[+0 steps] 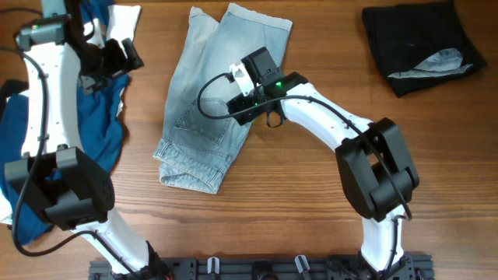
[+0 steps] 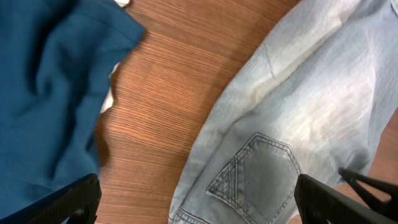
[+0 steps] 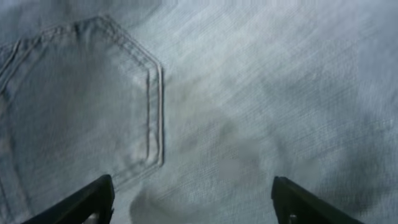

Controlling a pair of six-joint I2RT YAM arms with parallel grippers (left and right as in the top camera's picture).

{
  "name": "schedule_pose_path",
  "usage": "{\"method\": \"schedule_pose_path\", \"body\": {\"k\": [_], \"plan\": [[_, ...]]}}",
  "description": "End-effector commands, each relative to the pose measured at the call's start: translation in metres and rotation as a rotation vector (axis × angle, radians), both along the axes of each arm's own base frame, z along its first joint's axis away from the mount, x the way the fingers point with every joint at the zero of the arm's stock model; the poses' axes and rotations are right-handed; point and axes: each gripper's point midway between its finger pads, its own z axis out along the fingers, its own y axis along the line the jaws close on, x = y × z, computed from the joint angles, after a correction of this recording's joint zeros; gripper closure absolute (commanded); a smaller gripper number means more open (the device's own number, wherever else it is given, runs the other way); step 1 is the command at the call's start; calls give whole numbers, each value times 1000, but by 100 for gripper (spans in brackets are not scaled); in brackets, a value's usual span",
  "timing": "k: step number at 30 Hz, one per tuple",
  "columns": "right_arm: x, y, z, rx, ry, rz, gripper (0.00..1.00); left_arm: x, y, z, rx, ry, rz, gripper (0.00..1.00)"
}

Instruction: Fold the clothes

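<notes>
Denim of jeans (image 3: 249, 93), light blue, lying flat (back pocket (image 3: 81, 106) uppermost): directly beneath right gripper (image 3: 191, 190), whose fingers (image 3: 87, 202) stand apart, holding nothing. Second entry, left gripper (image 2: 197, 186): fingers likewise apart, above bare table (image 2: 155, 99); jeans on its right, dark blue shirt (image 2: 43, 87) on its left.

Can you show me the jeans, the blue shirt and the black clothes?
jeans (image 1: 194, 93), overhead view, on the pale middle part.
blue shirt (image 1: 103, 131), overhead view, near its right edge.
black garment (image 1: 412, 35), overhead view, on its dark middle.
</notes>
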Motion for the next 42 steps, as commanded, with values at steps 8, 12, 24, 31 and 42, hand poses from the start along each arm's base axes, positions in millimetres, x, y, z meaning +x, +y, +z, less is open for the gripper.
{"method": "schedule_pose_path", "body": {"k": [8, 12, 24, 31, 42], "plan": [[29, -83, -68, -213, 73, -350, 25, 0, -13, -6, -12, 12, -46, 0], [58, -151, -67, -187, 91, -473, 19, -4, -19, -7, -16, 29, -59, 0], [-30, -58, 69, -3, 329, -166, 25, 16, -25, -7, -1, -45, -78, 0], [-71, 5, -1, -353, 203, 12, 14, 13, 15, -26, -10, -1, 13, 0], [-61, -40, -5, -545, 201, -165, 71, 7, 24, -33, -16, 23, 37, 0]]}}
